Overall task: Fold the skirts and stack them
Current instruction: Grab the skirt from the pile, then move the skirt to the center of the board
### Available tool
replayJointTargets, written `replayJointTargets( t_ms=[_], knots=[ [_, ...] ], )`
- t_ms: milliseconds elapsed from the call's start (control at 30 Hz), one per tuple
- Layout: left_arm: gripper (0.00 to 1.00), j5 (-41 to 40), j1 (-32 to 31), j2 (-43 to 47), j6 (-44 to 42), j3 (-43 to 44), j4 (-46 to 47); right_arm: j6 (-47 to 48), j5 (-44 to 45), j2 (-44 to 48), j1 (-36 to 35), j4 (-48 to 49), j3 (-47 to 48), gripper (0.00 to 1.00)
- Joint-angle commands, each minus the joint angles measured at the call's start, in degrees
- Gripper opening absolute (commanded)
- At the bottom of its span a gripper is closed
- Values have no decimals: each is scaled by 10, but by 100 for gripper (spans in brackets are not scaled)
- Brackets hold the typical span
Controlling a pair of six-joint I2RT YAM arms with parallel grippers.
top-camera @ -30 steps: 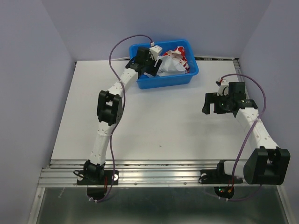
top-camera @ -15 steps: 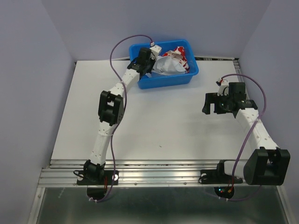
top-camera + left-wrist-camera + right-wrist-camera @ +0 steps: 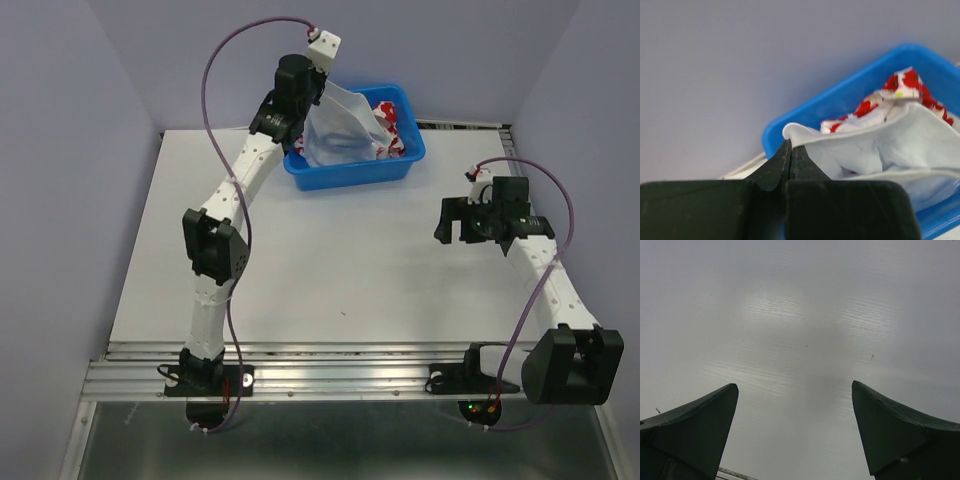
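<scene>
Right gripper (image 3: 795, 390) up front hangs wide open over the table (image 3: 330, 260), holding nothing. Further back, left gripper (image 3: 791, 147) is pinched tight on the white skirt (image 3: 340, 125) by an edge, dangling it above the blue tub (image 3: 350, 178). The flowered skirt (image 3: 392, 118) sits inside. Both look light and floppy, so I'd grab corners.

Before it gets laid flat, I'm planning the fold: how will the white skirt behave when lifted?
Probably floppy: the white skirt hangs as a sagging sheet from the edge pinched in the left jaws. Likely light, since that small pinch carries most of it. It may drag the red-flowered skirt lying against it in the blue tub.
</scene>
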State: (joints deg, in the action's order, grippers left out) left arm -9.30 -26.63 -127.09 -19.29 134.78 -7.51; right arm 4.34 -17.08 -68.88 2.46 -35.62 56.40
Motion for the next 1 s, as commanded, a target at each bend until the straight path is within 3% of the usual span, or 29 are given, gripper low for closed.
replayJointTargets(
  t_ms=[0, 267, 467, 667, 800, 967],
  knots=[
    [0, -26, -13, 99, -39, 43, 114, 8, 6, 27, 1, 27, 13, 100],
    [0, -79, -104, 178, -210, 45, 145, 37, -58, 54, 1, 62, 26, 100],
    [0, -122, -167, 278, -239, -47, 139, 59, -109, 74, 1, 63, 42, 100],
    [0, -144, -211, 387, -177, -194, 77, 84, -142, 103, 1, 58, 52, 100],
    [0, -81, -220, 457, -98, -310, 16, 114, -157, 110, 1, 33, 56, 100],
    [0, 2, -221, 471, 12, -405, -50, 164, -230, 118, 1, -16, 55, 95]
  ],
)
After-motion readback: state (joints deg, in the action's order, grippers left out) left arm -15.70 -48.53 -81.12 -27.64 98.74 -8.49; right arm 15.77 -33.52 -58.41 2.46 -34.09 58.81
